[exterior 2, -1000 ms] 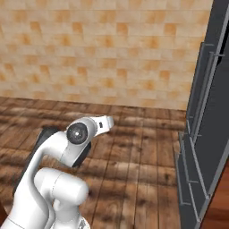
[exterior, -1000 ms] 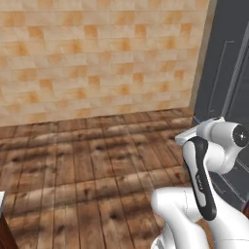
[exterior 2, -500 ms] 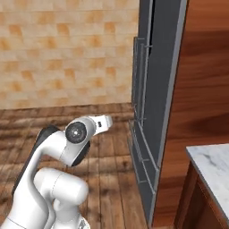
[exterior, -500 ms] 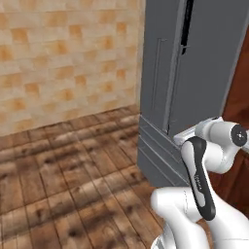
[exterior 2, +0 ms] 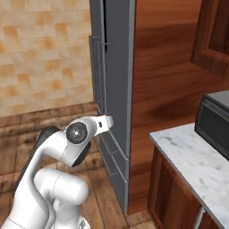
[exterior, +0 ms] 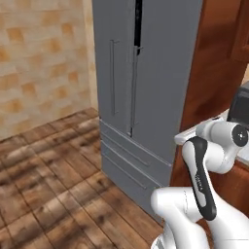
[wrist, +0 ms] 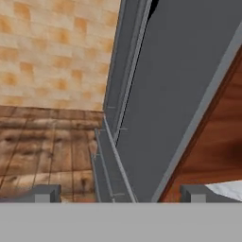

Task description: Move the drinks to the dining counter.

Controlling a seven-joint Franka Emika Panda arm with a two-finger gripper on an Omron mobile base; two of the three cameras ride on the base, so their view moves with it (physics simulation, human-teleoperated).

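Since no drinks are in sight, their handling is a guess: small bottles should be light, stiff and slippery, the glass ones breakable, best taken around the body. Where they stand cannot be told. The gripper [wrist: 116, 194] is spread wide and empty. Compared with a second ago, the base has turned: the fridge [exterior: 146, 82] now fills the middle, and a marble worktop [exterior 2: 197, 156] edge with a microwave [exterior 2: 214, 120] has appeared.

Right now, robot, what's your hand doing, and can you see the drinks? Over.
Hand open, holding nothing. No drinks spotted yet. Grey fridge ahead, doors shut; marble worktop with a black microwave to the right.
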